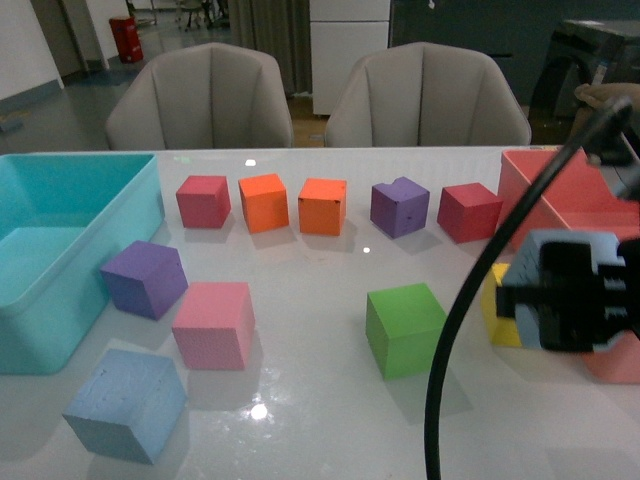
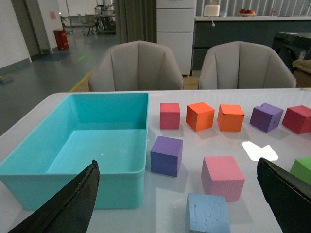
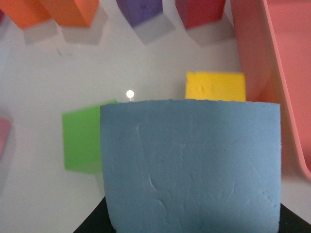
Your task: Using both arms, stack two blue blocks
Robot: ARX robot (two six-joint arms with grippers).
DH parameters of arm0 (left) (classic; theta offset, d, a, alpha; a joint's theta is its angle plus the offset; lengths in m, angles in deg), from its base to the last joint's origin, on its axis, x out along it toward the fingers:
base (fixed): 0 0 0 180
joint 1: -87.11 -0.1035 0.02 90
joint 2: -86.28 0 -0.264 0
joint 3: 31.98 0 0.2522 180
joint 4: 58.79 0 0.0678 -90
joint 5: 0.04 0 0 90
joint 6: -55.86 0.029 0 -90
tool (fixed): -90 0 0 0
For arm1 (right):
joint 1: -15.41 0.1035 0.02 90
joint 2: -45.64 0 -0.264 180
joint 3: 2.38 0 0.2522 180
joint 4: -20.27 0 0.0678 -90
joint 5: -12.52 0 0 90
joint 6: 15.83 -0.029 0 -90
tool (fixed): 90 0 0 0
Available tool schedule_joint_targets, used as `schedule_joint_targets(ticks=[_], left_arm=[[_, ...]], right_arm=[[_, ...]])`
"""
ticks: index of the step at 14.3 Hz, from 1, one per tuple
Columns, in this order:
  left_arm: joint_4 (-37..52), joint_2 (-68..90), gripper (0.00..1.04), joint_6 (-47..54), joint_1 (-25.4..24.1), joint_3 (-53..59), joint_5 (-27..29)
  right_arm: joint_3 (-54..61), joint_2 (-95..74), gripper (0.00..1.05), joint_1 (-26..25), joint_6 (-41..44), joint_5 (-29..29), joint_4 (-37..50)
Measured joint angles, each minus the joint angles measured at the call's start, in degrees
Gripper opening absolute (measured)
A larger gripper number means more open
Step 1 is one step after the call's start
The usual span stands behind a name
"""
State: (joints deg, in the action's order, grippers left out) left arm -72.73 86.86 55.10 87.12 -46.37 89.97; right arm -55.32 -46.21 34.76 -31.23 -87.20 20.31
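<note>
One blue block lies on the white table at the near left. It also shows in the left wrist view, between and just below the open fingers of my left gripper, which is held back from it, pointing forward, and is empty. My right gripper is at the right, shut on the second blue block and holding it above the table over the yellow cube. In the right wrist view this block fills the near field and hides most of the black fingers. The left gripper is out of the front view.
A large teal bin stands at the left, a pink tray at the right. Purple, pink, green and yellow cubes lie mid-table. A row of red, orange and purple cubes is behind. A black cable crosses the right.
</note>
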Motion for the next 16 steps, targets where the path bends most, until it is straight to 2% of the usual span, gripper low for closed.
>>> schedule_joint_targets(ticks=[7, 11, 16], left_arm=[[0.0, 0.0, 0.98, 0.0, 0.0, 0.0, 0.0], [0.0, 0.0, 0.98, 0.0, 0.0, 0.0, 0.0], [0.0, 0.0, 0.98, 0.0, 0.0, 0.0, 0.0]], right_arm=[[-38.2, -26.5, 0.44, 5.8, 2.4, 2.1, -13.1], [-52.9, -37.6, 0.44, 9.2, 1.4, 3.0, -20.7], [-67.2, -48.9, 0.44, 9.4, -3.5, 3.8, -28.5]])
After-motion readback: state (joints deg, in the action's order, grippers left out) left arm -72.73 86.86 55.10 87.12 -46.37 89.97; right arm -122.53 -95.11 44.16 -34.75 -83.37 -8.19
